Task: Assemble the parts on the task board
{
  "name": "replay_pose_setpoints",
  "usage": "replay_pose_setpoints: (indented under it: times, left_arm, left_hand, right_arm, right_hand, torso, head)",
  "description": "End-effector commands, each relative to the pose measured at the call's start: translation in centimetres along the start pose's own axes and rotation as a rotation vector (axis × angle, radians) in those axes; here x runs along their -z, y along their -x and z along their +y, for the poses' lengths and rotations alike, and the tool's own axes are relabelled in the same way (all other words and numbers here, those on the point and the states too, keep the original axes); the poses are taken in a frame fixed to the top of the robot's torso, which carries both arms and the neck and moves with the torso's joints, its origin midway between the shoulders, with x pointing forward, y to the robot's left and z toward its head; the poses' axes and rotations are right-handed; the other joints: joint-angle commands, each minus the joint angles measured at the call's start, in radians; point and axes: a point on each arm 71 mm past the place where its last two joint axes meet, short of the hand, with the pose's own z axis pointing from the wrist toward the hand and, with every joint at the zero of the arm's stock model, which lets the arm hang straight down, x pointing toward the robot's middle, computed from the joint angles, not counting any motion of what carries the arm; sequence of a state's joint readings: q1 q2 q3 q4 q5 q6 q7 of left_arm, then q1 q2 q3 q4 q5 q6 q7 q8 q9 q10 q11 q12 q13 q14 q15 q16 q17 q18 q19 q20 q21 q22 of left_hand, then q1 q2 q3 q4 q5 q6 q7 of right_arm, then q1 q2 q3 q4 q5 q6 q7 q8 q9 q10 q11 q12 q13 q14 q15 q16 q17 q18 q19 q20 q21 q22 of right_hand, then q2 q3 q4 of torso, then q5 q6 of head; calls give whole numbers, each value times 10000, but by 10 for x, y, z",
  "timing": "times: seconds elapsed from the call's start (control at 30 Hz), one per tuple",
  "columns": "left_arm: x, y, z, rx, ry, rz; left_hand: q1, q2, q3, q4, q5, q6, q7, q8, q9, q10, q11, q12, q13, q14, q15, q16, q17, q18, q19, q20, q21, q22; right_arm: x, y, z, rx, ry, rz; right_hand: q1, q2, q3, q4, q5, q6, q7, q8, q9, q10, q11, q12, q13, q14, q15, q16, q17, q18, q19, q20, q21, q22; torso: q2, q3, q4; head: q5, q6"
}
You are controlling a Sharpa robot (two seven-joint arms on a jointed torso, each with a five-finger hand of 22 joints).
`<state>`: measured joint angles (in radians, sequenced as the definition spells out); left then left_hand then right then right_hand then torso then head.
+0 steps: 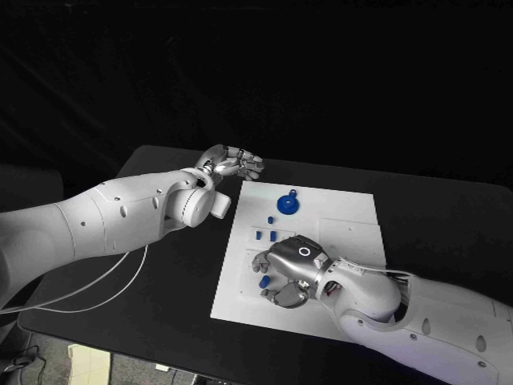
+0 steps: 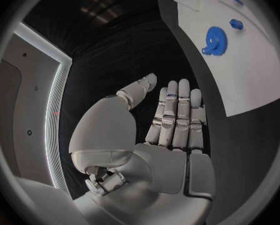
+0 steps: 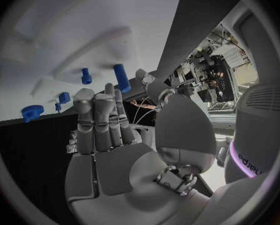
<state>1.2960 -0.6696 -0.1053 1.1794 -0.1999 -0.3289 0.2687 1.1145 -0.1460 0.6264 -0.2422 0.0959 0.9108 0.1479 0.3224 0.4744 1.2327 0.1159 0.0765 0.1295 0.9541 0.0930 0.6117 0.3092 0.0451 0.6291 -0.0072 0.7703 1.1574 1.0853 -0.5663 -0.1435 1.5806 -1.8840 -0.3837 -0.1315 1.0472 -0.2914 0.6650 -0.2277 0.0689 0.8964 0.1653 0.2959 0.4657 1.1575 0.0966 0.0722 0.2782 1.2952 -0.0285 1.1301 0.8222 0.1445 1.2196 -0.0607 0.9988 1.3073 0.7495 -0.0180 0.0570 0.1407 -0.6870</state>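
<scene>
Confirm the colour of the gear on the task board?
Blue. The gear shows best in the left wrist view, lying on the white task board.

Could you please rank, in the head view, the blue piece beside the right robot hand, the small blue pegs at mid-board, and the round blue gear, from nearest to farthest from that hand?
1. Blue piece, just left of the right robot hand.
2. Small blue pegs, at the middle of the white task board.
3. Round blue gear, near the board's far edge.

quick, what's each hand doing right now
Left hand: open, holding nothing, off the white board's far-left corner.
Right hand: open, holding nothing, over the board.
</scene>
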Motion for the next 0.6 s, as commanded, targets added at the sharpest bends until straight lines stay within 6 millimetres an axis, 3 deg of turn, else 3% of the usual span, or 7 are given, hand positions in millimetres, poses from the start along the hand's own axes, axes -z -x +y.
replay_pose_setpoints:
  times: [0.03,0.37,0.6]
  left_arm:
    - [0,-1,-1,81,-89,102]
    - [0,0,-1,75,-81,85]
    - [1,4,0,55,-52,20]
  left_hand:
    - [2,116,3,43,8,-74,-6,33,-11,-79,-2,-29,-9,-20,45,-42,14,114,-19,44,-48,14]
    - [6,122,4,45,9,-74,-7,34,-12,-77,-3,-27,-11,-20,46,-51,22,113,-21,46,-52,15]
    - [7,123,4,46,8,-72,-7,36,-12,-73,-4,-25,-12,-17,46,-57,30,113,-21,47,-55,17]
  right_arm:
    - [3,6,0,-199,-41,-686]
    - [21,26,-11,-1472,-348,-1164]
    - [44,56,-44,-3518,-1618,-858]
  right_hand:
    - [76,-61,-30,-3,-10,-50,25,-64,-17,-72,-14,-62,-15,8,94,10,-9,1173,-12,-28,-45,111]
    - [140,-52,50,57,-14,61,-12,2,-8,62,-48,33,-19,13,62,17,-21,1173,17,-27,-75,98]
    - [-90,-19,-146,230,364,140,-31,50,-16,537,-220,297,102,44,-101,48,-27,1173,65,-10,-56,134]
  torso:
    - [2,-1,5]
    - [-7,1,-8]
    - [-8,6,-19]
  head:
    - [-22,17]
    - [-121,94]
    - [-258,194]
